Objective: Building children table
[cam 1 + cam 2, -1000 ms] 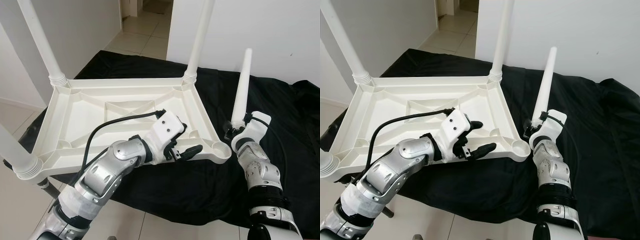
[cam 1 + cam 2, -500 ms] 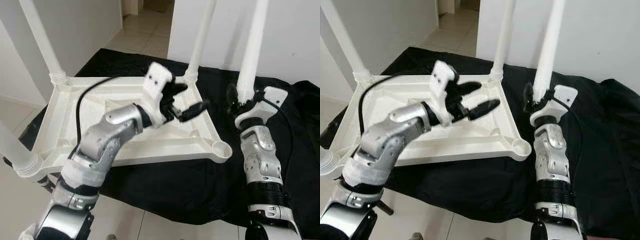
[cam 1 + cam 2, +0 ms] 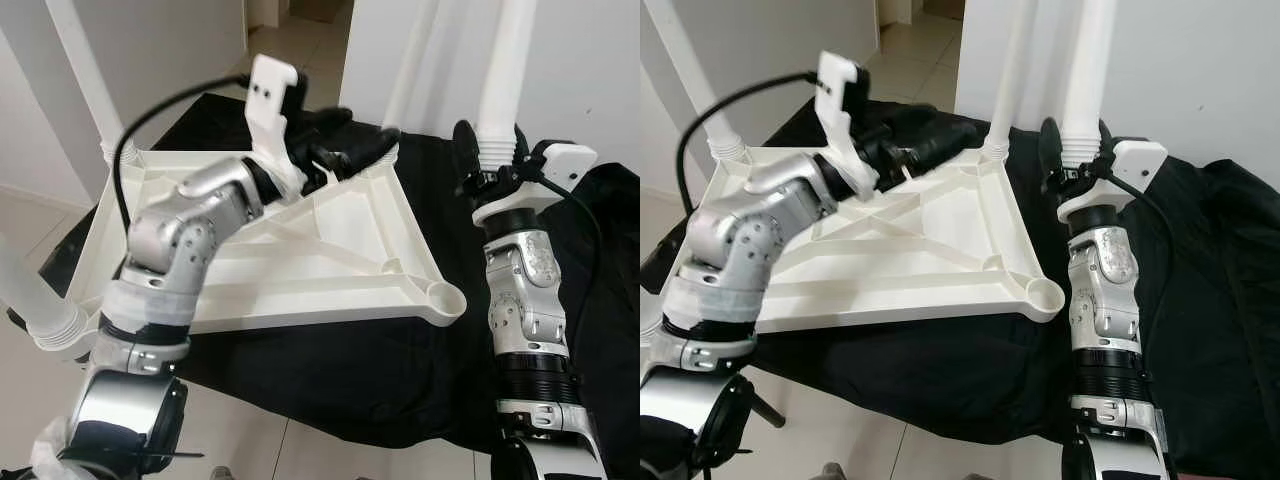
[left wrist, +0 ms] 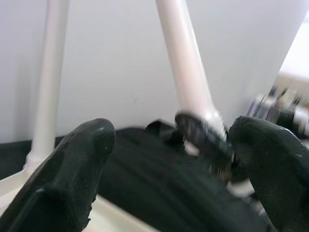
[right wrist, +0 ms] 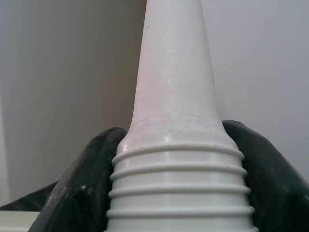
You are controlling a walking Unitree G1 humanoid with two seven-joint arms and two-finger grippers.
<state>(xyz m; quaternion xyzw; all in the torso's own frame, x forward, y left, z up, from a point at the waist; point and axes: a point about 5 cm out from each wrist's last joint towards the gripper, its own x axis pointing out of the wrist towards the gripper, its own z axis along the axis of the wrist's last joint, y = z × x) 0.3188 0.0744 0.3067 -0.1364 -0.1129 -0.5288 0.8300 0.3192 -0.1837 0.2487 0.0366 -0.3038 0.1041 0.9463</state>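
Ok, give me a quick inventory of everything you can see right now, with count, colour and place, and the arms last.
Table top: one, white, upside down on the black cloth, ribbed underside facing up.
Fitted legs: three, white, standing up from the far right, far left and near left corners.
Empty socket: one, white, at the near right corner.
Loose leg: one, white, upright, ribbed end down, held beyond the near right corner.
Black cloth: one, spread under the table top.
Floor: light tiles, through the doorway behind.
Left gripper: open, raised over the far edge of the table top.
Right gripper: shut on the loose leg's ribbed end.
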